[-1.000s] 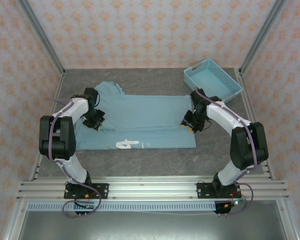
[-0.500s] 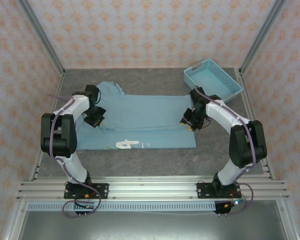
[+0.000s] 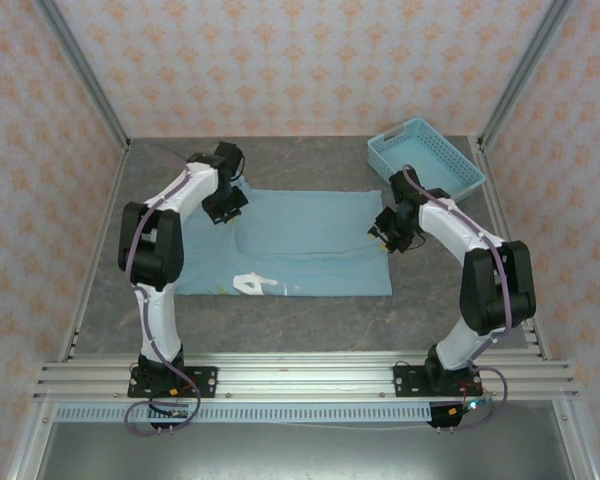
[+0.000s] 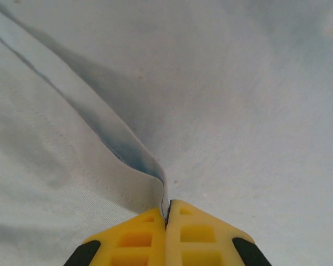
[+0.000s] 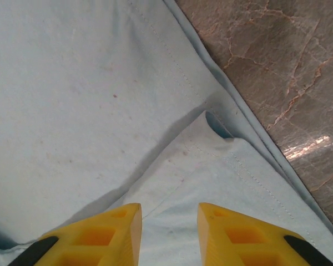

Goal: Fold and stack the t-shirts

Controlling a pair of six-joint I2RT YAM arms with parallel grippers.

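Note:
A light teal t-shirt (image 3: 310, 245) lies spread on the table, its white print (image 3: 255, 285) near the front edge. My left gripper (image 3: 223, 205) is at the shirt's far left corner, shut on a fold of the cloth. In the left wrist view the yellow fingers (image 4: 139, 235) meet with a ridge of t-shirt (image 4: 100, 138) pinched between them. My right gripper (image 3: 388, 232) hovers over the shirt's right edge. In the right wrist view that gripper (image 5: 169, 227) stands open above a folded hem of the t-shirt (image 5: 222, 166), with nothing between the fingers.
A light blue plastic lattice basket (image 3: 425, 160) sits at the far right corner of the table. Bare marble tabletop (image 3: 300, 325) lies in front of the shirt, and metal frame posts (image 3: 85, 90) stand at the sides.
My left gripper shut on the cloth and moved away from me and to the right, drawing the shirt's left part inward. The right gripper shifted slightly farther along the right edge.

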